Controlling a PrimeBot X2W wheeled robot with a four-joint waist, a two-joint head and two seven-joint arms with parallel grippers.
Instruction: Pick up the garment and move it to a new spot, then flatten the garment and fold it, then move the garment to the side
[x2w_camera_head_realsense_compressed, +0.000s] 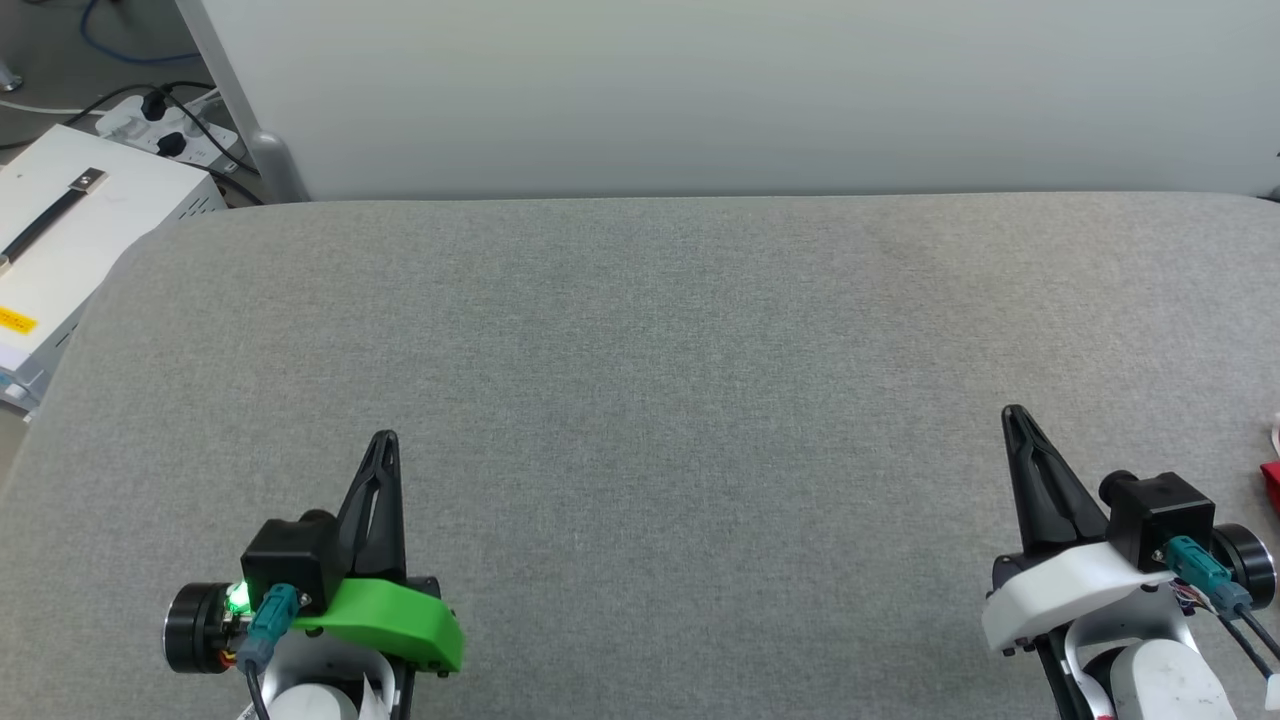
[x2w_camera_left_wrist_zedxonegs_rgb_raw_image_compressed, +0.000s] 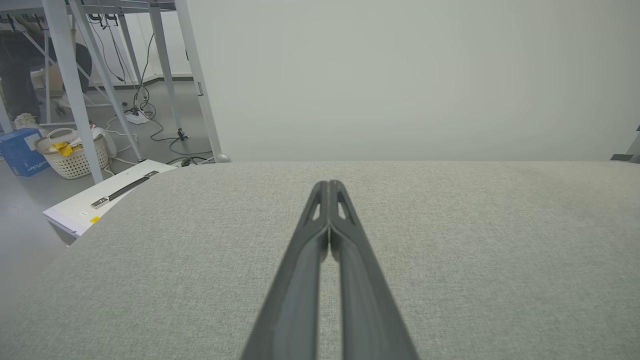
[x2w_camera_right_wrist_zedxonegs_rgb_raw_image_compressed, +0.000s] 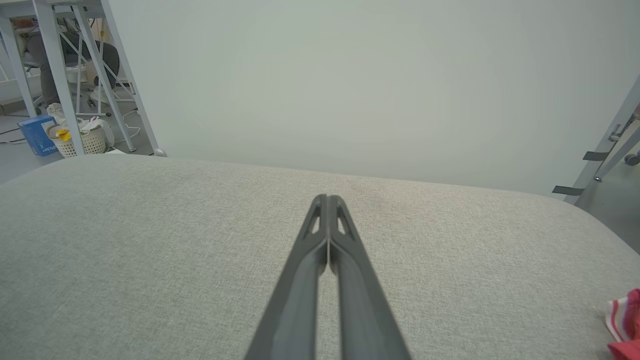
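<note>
The grey fabric bench (x2w_camera_head_realsense_compressed: 640, 330) spreads wide. At its near side, the left pincer (x2w_camera_head_realsense_compressed: 384, 440) and the right pincer (x2w_camera_head_realsense_compressed: 1014, 412) are both clenched, grasping nothing. A red-and-white sliver of the garment (x2w_camera_head_realsense_compressed: 1271, 478) lies at the bench's right edge, near the right pincer.

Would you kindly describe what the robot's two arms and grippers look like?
The left gripper and right gripper share long, black, tapering fingers with slotted tips. The left has a bright green cover, the right a white cover. Each carries a black camera block and a teal plug with a dark cable; a green light glows on the left.
</note>
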